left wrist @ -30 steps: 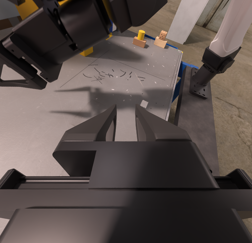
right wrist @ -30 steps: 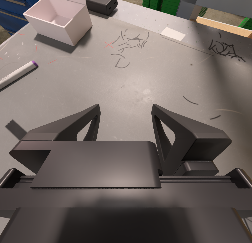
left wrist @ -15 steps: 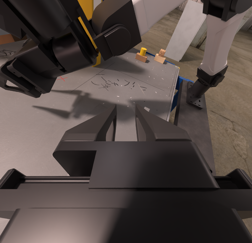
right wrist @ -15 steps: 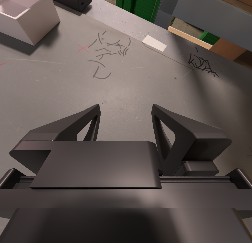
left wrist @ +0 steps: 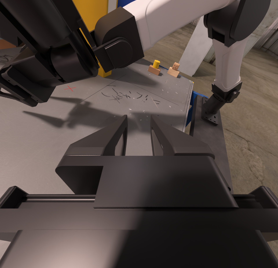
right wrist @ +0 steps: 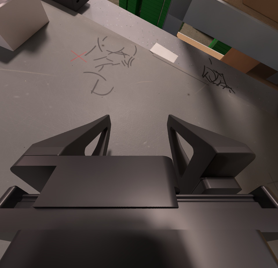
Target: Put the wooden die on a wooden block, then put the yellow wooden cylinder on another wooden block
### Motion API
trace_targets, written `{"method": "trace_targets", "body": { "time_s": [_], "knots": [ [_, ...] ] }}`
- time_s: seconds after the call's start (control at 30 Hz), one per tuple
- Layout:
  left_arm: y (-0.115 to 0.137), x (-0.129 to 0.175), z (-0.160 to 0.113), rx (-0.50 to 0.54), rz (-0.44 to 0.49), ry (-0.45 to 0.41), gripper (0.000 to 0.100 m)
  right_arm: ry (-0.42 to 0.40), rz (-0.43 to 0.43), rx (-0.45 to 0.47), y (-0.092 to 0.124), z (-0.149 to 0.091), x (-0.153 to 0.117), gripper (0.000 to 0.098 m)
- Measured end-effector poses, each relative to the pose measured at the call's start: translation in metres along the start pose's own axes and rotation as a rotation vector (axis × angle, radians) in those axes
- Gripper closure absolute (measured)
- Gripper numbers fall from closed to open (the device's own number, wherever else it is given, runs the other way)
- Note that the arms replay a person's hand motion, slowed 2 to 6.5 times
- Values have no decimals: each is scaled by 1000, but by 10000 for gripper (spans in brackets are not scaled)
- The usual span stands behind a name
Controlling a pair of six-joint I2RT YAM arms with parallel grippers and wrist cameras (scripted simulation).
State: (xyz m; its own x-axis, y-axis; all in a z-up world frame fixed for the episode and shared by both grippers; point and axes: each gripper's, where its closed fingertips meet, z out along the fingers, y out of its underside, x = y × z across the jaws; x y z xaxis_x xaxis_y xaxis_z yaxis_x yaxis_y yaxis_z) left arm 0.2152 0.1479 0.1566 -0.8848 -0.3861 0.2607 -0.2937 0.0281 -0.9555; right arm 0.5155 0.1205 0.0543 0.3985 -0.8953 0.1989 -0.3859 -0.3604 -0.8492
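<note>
Yellow wooden cylinder (left wrist: 156,64) stands upright, axis vertical, on darker wooden block (left wrist: 153,70); wooden die (left wrist: 175,66) sits on paler wooden block (left wrist: 173,72) beside it, desk (left wrist: 45,140) far corner. Left claw (left wrist: 138,118) narrowly parted, empty; right claw (right wrist: 138,118) wide, empty.

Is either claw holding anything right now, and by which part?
Nothing is held. The left claw and right claw are both open and empty; the wooden die and yellow wooden cylinder sit on blocks.

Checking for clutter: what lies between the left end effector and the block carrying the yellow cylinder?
Left wrist view: only bare scribbled tabletop between the left end effector and the block under the yellow cylinder.
</note>
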Motion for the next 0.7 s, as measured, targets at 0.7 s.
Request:
{"method": "trace_targets", "body": {
  "time_s": [0.7],
  "knots": [
    [-2, -7, -5, 35, -46, 13, 593, 32, -71, -53, 4, 13, -3, 326]
  ]
}}
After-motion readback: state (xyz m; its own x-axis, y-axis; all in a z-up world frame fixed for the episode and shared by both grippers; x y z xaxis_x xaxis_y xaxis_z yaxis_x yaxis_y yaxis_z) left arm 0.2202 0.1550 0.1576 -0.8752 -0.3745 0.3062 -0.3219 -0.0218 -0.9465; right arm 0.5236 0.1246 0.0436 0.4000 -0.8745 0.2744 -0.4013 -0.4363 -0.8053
